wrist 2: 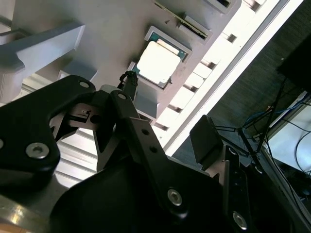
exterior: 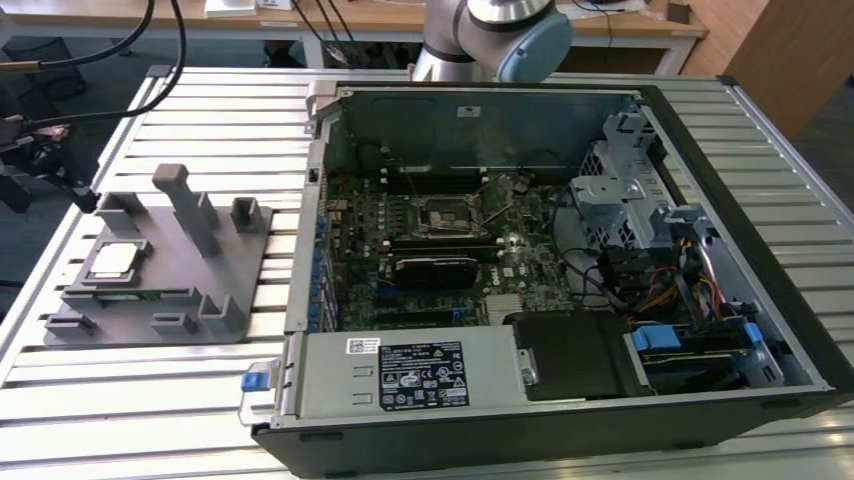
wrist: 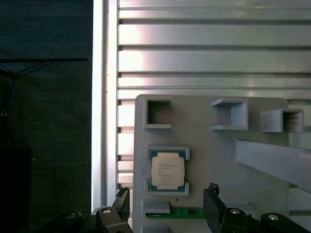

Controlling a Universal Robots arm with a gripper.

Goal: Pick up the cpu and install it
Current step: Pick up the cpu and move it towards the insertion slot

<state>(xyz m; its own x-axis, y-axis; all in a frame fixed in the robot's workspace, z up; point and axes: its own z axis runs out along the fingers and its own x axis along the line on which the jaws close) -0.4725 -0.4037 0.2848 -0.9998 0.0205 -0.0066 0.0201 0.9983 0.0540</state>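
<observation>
The cpu (wrist: 167, 170) is a small square chip with a shiny silver top. It lies flat in a recess of the grey fixture block (wrist: 204, 126) on the slatted table. In the exterior view the cpu (exterior: 114, 260) sits on the fixture (exterior: 214, 290) at that view's left. My gripper (wrist: 167, 201) hovers above the chip, open, one black fingertip (wrist: 122, 201) on each side, holding nothing. In the second wrist view the cpu (wrist 2: 158, 60) shows beyond the open gripper (wrist 2: 167, 109). The gripper (exterior: 74, 185) hangs at the exterior view's far left.
An open computer case (exterior: 787, 330) takes up the middle and the exterior view's right; its motherboard socket (exterior: 447, 213) faces up. A tall post (exterior: 180, 195) rises from the fixture beside the chip. The table edge (wrist: 99, 97) runs close to the fixture, with dark floor beyond.
</observation>
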